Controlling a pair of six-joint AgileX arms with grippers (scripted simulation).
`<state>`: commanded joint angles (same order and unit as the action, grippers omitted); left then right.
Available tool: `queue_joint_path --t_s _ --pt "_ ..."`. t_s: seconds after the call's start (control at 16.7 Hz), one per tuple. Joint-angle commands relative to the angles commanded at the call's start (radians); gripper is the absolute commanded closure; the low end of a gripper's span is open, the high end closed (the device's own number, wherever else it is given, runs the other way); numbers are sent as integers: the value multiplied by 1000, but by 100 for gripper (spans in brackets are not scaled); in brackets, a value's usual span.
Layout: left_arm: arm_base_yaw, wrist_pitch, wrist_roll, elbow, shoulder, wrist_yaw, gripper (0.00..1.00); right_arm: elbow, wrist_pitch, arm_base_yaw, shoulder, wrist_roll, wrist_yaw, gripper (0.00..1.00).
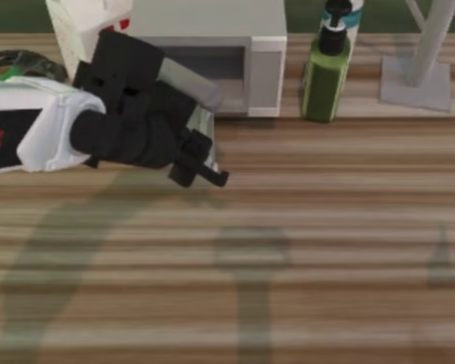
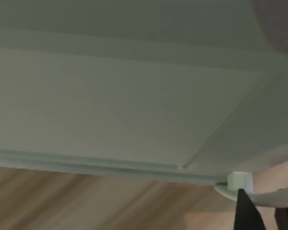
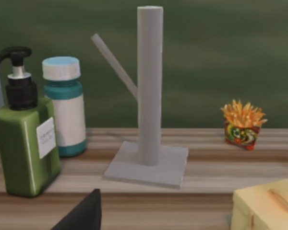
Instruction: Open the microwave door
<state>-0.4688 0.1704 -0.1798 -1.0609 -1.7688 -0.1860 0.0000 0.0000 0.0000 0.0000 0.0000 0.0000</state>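
- The microwave [image 1: 246, 57] stands at the far edge of the table [image 1: 326, 227], left of the middle, just beyond the left claw [image 1: 205, 163].
- The microwave door [image 1: 193, 87] is swung partly out from the box, so the dark inside shows behind it; the left claw sits right at its free edge.
- In the left wrist view the pale door panel [image 2: 125, 105] fills nearly the whole picture, and one dark fingertip [image 2: 247, 213] sits just beside a small white block [image 2: 240, 180] at the panel's lower edge.
- Whether the left claw is pinching the door or only touching it, I cannot tell.
- Right of the claw, beyond the microwave: one green pump bottle [image 1: 326, 76], one white bottle with a teal band [image 3: 65, 108] just behind it, and one grey stand [image 1: 421, 68] with an upright post.
- Behind the left arm, on its left side: one white carton with red marks [image 1: 83, 23] and one dark tool [image 1: 26, 64] lying flat.
- The right wrist view adds one small box of fries [image 3: 242, 124] at the far edge and one pale yellow box [image 3: 269, 206] nearer the camera.
- The right claw [image 3: 84, 215] shows only as a dark finger edge in its own view, near the green bottle and stand; how wide it stands cannot be told.
- Nothing lies on the bare wood just in front of the door.
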Motion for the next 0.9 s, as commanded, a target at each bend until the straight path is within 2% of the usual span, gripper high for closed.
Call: queue_joint_path --t_s 0.9 --pt "-6 2 3 2 0 -10 100 0 0 0 0 0 0 0"
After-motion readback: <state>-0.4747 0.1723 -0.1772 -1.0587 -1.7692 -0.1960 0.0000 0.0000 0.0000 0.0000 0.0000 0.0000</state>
